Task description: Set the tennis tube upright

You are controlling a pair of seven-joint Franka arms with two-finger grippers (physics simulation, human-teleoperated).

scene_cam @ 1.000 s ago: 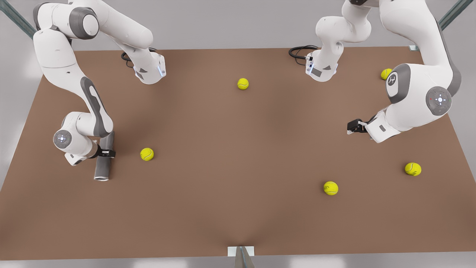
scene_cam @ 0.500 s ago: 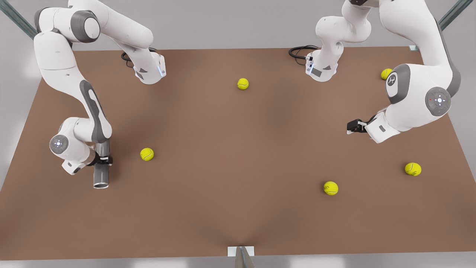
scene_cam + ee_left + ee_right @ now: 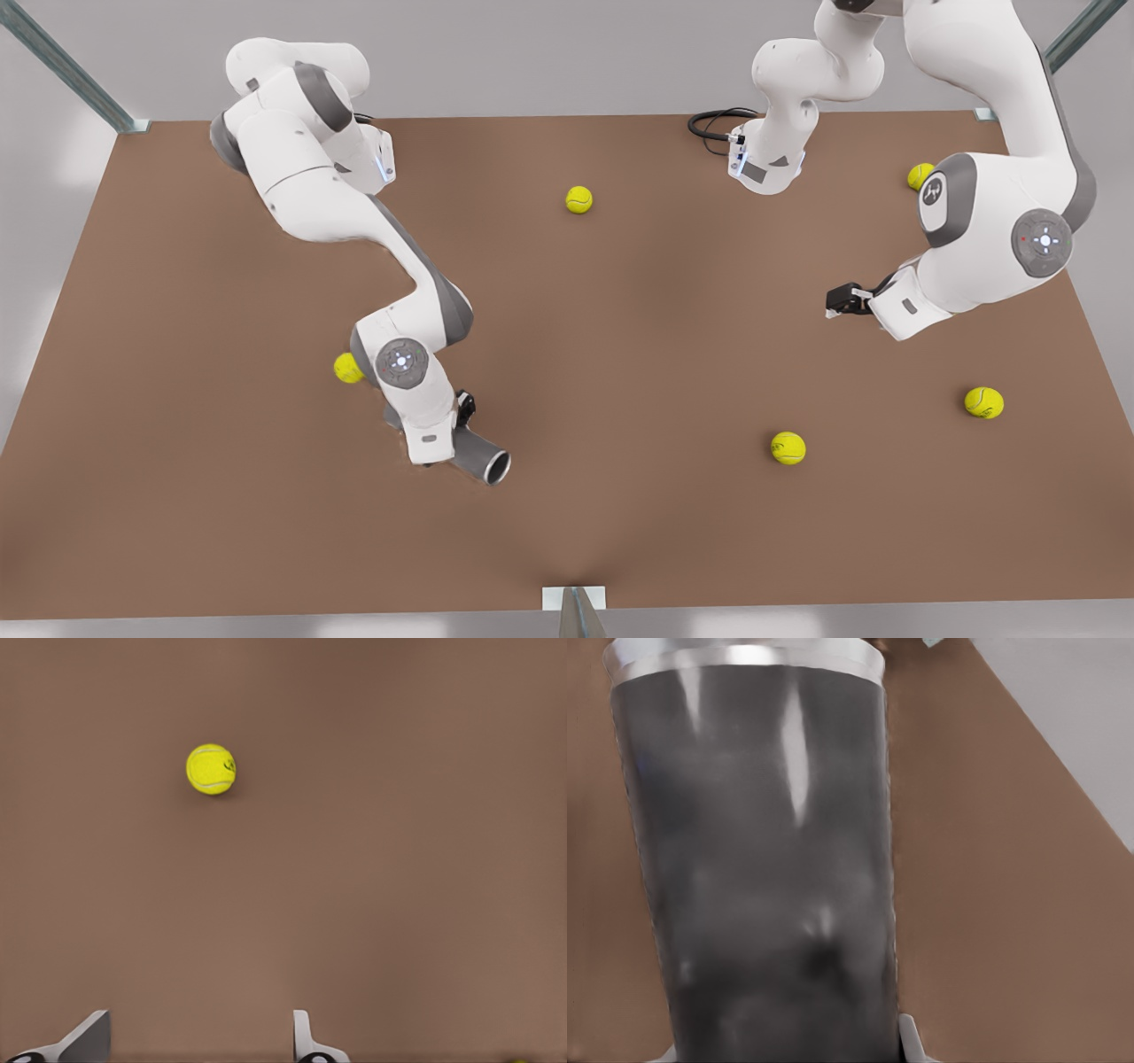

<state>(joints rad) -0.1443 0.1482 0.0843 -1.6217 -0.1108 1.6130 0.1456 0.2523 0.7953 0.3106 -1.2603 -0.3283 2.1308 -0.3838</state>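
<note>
Since the earlier frame the right gripper (image 3: 461,416), clamped on the tube (image 3: 483,459), has swung it toward table (image 3: 620,354) centre, rim at four o'clock. A ball (image 3: 346,368) lies behind. Left gripper (image 3: 837,301) waits, fingers apart.

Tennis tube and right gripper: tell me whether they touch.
Touching. In the right wrist view the tennis tube sits between the right gripper's jaws; the front view shows it carried at that wrist.

The tennis tube (image 3: 478,455) was glossy dark grey with a silvery rim; the balls (image 3: 578,199) yellow-green; the desk (image 3: 620,354) plain brown; both arms white and grey.
</note>
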